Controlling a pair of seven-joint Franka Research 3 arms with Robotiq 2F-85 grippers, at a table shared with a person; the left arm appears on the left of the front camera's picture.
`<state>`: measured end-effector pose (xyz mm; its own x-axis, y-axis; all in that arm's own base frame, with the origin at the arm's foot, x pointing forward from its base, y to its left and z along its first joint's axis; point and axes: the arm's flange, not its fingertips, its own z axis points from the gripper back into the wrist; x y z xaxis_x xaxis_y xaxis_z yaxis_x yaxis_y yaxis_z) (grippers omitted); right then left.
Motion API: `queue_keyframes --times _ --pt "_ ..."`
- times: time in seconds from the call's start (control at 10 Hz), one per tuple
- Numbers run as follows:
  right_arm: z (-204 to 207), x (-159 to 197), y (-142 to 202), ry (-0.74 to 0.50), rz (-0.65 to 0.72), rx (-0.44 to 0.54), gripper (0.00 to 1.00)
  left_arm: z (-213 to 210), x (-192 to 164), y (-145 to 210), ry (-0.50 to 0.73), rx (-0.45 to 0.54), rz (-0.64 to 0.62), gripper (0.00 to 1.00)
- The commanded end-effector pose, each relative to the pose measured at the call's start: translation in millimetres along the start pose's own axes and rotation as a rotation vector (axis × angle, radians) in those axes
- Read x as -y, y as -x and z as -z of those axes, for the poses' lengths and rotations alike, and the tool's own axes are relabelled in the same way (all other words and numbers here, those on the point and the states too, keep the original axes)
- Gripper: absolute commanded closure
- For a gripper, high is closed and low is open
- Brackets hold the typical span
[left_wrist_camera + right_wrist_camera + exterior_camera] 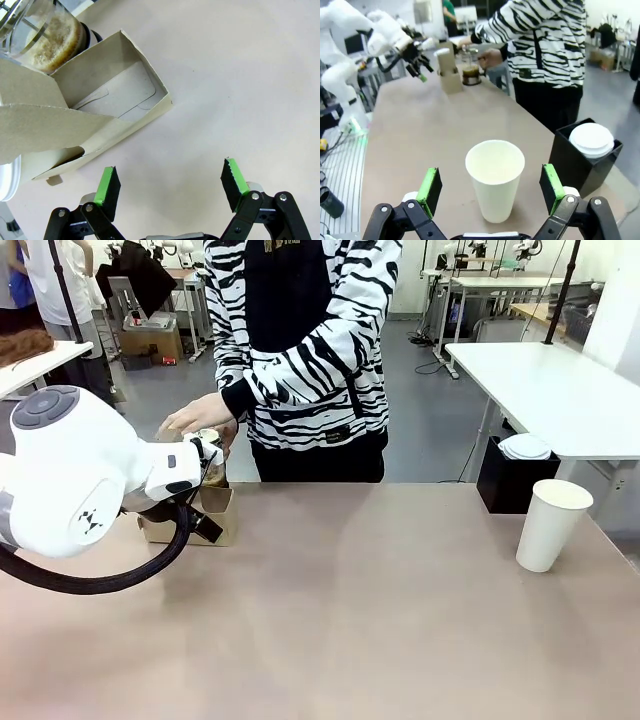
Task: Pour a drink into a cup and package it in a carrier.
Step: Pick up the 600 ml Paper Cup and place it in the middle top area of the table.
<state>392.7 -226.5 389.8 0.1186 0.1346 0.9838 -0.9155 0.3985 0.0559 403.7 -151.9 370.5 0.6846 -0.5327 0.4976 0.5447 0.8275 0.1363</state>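
Left gripper [171,186]: green-padded fingers stand wide apart and hold nothing. It hangs over the bare surface, just beside the carrier.
Right gripper [491,184]: its jaws are spread wide too. The cup stands upright just beyond the fingers, and we see no contact.
Cup: tall plain white paper cup [552,525], open-topped and smooth-walled, on the robot's right side of the matte beige surface [350,620], near a black square box [505,485] holding stacked white plastic lids [525,447].
Carrier: low brown cardboard cup tray [115,95] with folded matte walls, at the far left of the surface.
Drink: frothy brown liquid [52,42] in a clear handled pitcher [22,17], right behind the carrier, with the person's hand [195,418] on top.
Hard to see: in the front view the left arm covers part of the carrier. We cannot tell whether pitcher and carrier touch.
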Motion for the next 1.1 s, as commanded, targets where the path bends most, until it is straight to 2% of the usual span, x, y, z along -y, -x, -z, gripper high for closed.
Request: queue_keyframes --times 0.0,0.2,0.4,0.5,0.7,0.8,0.9,1.0 --pt "1.6 21.3 31.2 -0.039 -0.003 0.053 0.0 -0.2 -0.1 0.2 0.001 0.001 0.0 0.0" --pt "12.9 17.3 73.3 -0.046 -0.018 0.116 0.0 -0.2 -0.1 0.2 0.001 0.001 0.0 0.0" --pt "25.0 14.9 103.8 -0.003 -0.02 0.163 0.0 -0.2 -0.1 0.2 0.001 0.001 0.0 0.0" --pt "32.6 15.9 116.8 0.015 -0.027 0.159 0.0 -0.2 -0.1 0.2 0.001 0.001 0.0 0.0" --pt "46.5 10.1 122.8 0.016 -0.027 0.139 0.0 -0.2 -0.1 0.2 0.001 0.001 0.0 0.0" --pt "38.3 8.2 102.8 -0.07 -0.009 0.075 0.0 -0.2 -0.1 0.2 0.001 0.001 0.0 0.0" --pt "38.9 13.6 125.9 -0.007 0.01 0.14 0.0 -0.2 -0.1 0.2 0.001 0.001 0.0 0.0" --pt "38.9 13.6 125.9 -0.007 0.01 0.14 0.0 -0.2 -0.1 0.2 0.001 0.001 0.0 0.0"
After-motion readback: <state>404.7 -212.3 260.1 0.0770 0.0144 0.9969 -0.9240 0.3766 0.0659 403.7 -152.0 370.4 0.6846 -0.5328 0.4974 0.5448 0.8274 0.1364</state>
